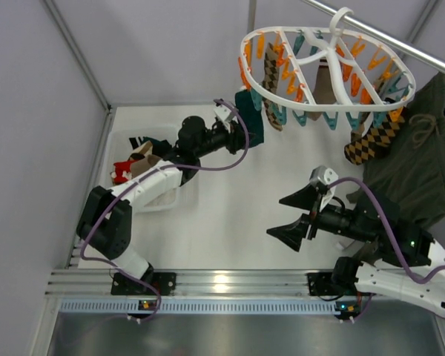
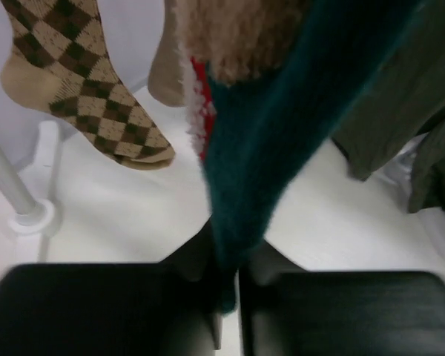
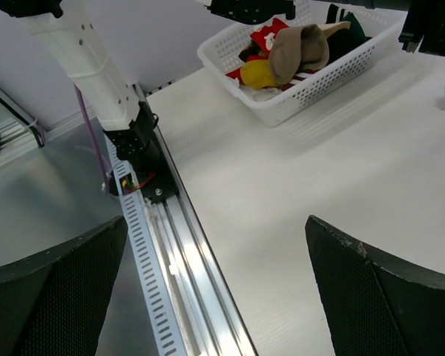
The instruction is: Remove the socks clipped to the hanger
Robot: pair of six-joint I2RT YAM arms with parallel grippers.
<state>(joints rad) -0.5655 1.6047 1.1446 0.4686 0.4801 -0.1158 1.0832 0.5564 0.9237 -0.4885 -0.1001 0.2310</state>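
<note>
The left gripper is clamped on the lower end of the teal sock; in the wrist view the pads meet with only a narrow fold of fabric between them. The sock hangs from the left rim of the hanger, and I cannot make out which clip holds it.

The hold looks shallow, so the main risk is that a pull slides the pads off the fuzzy fabric. A second risk is that the whole hanger swings or hops on its hook along the rail instead of the clip letting go, since nothing braces it. A fuzzy tan sock touches the teal one just above the grip and could be dragged along. A sideways tug could also set the argyle sock swinging.

The right gripper hovers high over the table, fingers spread wide and empty, well apart from the hanger.

For room, bare table lies between the two arms. The basket sits just beside the left arm's elbow, with the wall close behind it. The dark garment crowds the right side under the rail.
</note>
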